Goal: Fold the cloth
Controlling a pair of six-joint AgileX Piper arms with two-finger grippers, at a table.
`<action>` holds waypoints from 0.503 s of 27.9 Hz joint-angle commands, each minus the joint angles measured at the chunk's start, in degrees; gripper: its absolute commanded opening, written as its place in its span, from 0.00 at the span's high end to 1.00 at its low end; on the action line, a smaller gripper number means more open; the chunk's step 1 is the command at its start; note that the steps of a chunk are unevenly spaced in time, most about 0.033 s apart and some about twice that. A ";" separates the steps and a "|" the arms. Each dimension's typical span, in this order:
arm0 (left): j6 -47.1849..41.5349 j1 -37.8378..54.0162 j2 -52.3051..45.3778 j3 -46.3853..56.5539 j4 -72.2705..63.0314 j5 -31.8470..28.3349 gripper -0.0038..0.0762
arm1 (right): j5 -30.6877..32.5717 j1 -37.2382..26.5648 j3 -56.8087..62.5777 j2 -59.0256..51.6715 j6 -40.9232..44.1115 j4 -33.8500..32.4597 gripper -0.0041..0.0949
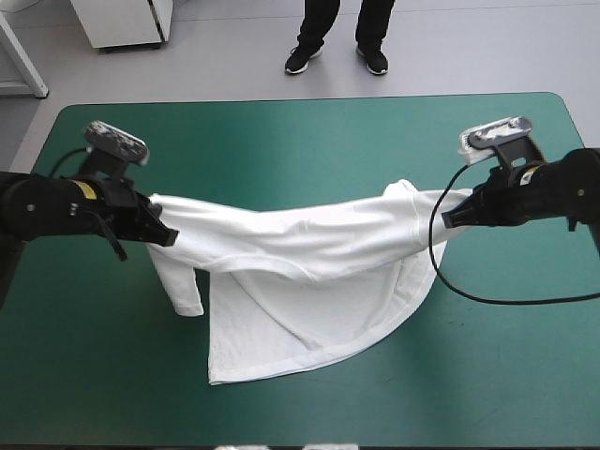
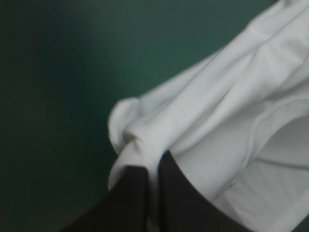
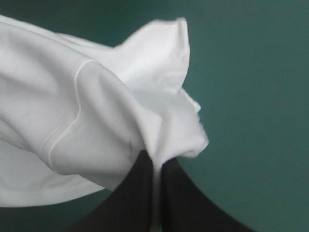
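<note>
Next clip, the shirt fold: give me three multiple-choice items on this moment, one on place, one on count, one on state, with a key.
1. Where is the T-shirt on the table?
A) heaped at the far edge
B) strung across the middle between both grippers
C) hanging off the left edge

2. How many grippers grip it?
A) none
B) one
C) two

3. What state is it in?
A) folded bundle
B) partly lifted and stretched
C) spread flat, untouched

Key: 1 B, the high view shows it spanning from the left gripper to the right gripper; 2 C, each wrist view shows black fingers shut on white fabric; 3 B, its upper edge is taut while the lower part trails onto the table.
</note>
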 commanded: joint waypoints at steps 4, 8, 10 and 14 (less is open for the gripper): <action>-1.93 -0.18 -3.00 -16.65 -0.39 1.51 0.96 | -0.70 -0.02 -14.27 -6.02 1.58 0.81 0.98; -2.35 -1.58 -3.00 -25.04 -0.76 1.51 0.96 | -3.69 0.44 -20.48 -8.48 1.58 0.90 0.98; -2.35 -3.13 -3.00 -29.31 -0.65 1.51 0.96 | -5.00 1.57 -22.88 -9.75 0.80 0.40 0.98; -2.50 -6.88 -3.00 -39.84 0.07 1.74 0.96 | -7.98 5.33 -29.96 -12.24 0.26 -1.52 0.98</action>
